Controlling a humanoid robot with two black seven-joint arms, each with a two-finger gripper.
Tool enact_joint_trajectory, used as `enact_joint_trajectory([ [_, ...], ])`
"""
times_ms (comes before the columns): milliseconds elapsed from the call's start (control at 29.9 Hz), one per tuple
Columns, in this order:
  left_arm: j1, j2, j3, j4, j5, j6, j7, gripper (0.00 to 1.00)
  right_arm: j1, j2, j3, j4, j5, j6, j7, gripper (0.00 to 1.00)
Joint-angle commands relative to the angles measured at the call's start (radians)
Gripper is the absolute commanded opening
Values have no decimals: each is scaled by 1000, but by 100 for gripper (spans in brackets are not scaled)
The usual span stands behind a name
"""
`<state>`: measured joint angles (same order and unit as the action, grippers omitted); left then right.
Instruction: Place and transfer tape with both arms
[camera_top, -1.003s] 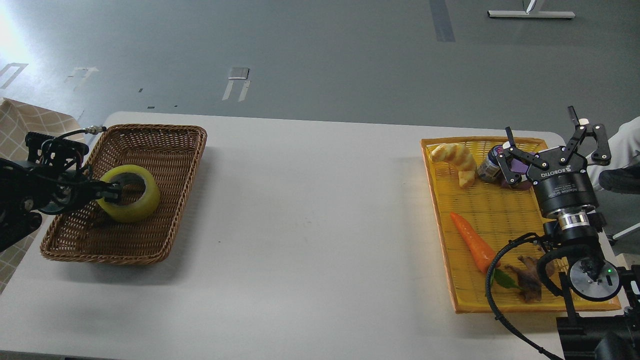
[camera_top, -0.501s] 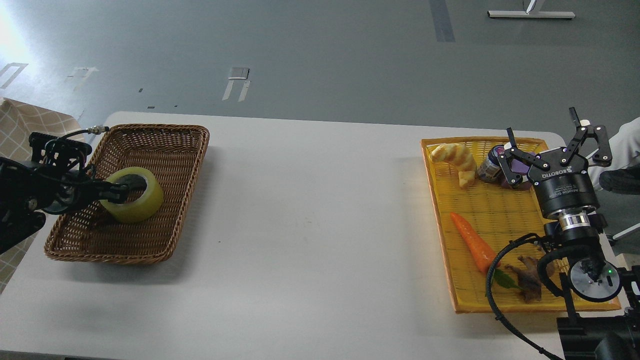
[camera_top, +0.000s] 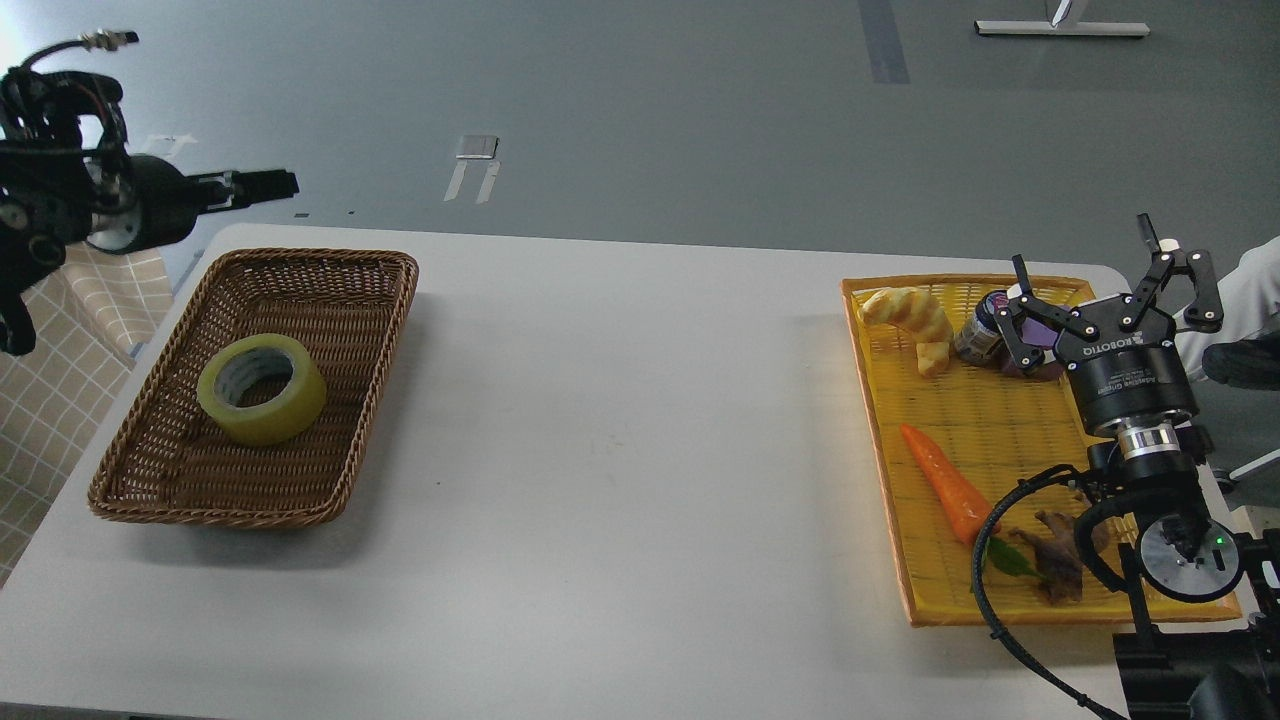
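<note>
The tape (camera_top: 292, 404), a yellow roll with a grey-white core, lies flat in the brown wicker basket (camera_top: 385, 320) at the table's left. My left gripper (camera_top: 283, 184) is raised high above the basket's far left corner, well clear of the tape and pointing right; it is seen edge-on, so its fingers cannot be told apart. My right gripper (camera_top: 1080, 245) is open and empty, fingers spread, above the far right part of the yellow tray (camera_top: 885, 450).
The yellow tray at the right holds a twisted bread roll (camera_top: 910, 318), a small jar (camera_top: 978, 330), a carrot (camera_top: 945, 485) and a dark dried piece (camera_top: 1055, 565). A checked cloth (camera_top: 70, 340) hangs left of the table. The white table (camera_top: 620, 420) lies between basket and tray.
My left gripper let go of the tape and rose up and away from the basket. The tape now lies flat in the basket. The right arm has not moved.
</note>
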<state>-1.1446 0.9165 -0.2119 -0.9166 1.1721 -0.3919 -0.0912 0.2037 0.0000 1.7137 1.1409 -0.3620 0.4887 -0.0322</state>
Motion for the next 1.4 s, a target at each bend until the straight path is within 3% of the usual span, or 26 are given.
enact_joint_trajectory([
  [0,-113,21,-10,-7,-219,-54,-7,97,5,0,-2,3,0,0,-2,100],
  [134,-142,9,-87,-8,-590,-77,-16,98,25,0,3,8,0,0,-2,100],
  [468,-113,-120,-170,-47,-902,-97,-21,98,103,0,-3,23,-3,0,-8,100],
  [669,25,-235,-384,-107,-1036,-97,-47,98,152,-72,-6,20,-5,0,-12,100],
  [802,204,-355,-596,-195,-1039,-97,-45,98,183,-74,-6,14,-3,0,-14,100],
  [936,345,-476,-702,-242,-1039,-97,-41,98,192,-72,-6,4,0,0,-15,100],
  [1136,515,-588,-785,-258,-1031,-97,-35,98,201,-68,-8,2,8,0,-25,100],
  [1270,600,-619,-790,-275,-1031,-97,-36,98,236,-64,-9,-30,63,0,-103,100],
  [1370,621,-637,-791,-275,-1032,-97,-36,98,253,-63,-29,-49,101,0,-118,100],
])
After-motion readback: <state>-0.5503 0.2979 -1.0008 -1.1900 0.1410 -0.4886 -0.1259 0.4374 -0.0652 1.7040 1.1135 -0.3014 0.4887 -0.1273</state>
